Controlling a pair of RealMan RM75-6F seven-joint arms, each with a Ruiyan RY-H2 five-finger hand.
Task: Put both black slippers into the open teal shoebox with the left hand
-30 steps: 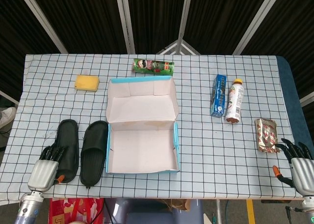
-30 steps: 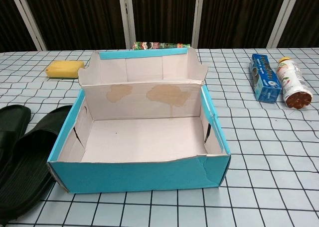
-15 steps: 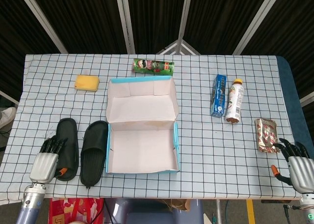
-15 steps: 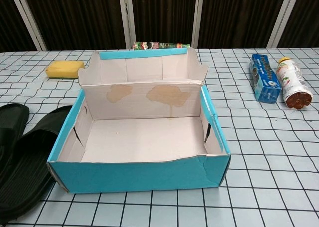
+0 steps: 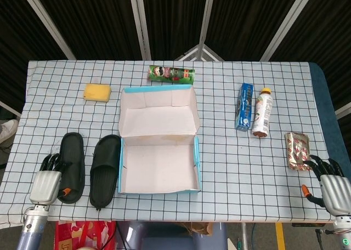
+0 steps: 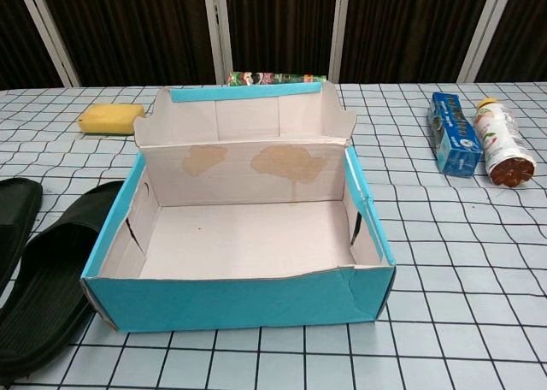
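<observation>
Two black slippers lie left of the open teal shoebox. The outer slipper has my left hand at its outer edge. The fingers run along its left side and the thumb lies over its heel rim, pinching it. The inner slipper lies flat against the box's left wall. The box holds nothing, and its lid stands folded back. My right hand rests at the table's front right corner, fingers spread, holding nothing. Neither hand shows in the chest view.
Behind the box lie a green can and a yellow sponge. A blue carton and a bottle lie at the right. A foil packet lies just ahead of my right hand.
My left hand has drawn leftward and the outer slipper has slid left with it, widening the gap to the inner slipper. The right hand has barely shifted.
</observation>
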